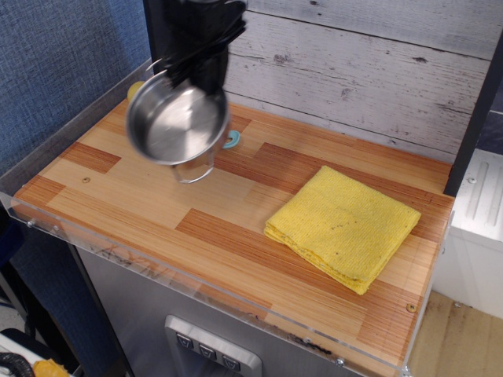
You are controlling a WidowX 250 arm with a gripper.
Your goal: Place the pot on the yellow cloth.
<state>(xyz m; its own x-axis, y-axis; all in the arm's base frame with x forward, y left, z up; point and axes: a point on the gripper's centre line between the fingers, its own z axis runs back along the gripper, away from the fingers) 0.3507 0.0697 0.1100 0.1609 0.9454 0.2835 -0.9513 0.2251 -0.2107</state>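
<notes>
The shiny steel pot (177, 122) hangs in the air above the back left of the wooden counter, tilted toward the camera, slightly blurred. My black gripper (192, 75) is shut on its far rim and holds it up. One wire loop handle (193, 171) hangs at the pot's lower edge. The yellow cloth (343, 226) lies folded flat on the right half of the counter, well to the right of the pot and lower.
A light-blue utensil handle (230, 141) peeks out behind the pot. A yellow lemon (135, 89) is mostly hidden behind the pot's left rim. The wooden counter (157, 212) has a clear plastic front edge and a plank wall behind.
</notes>
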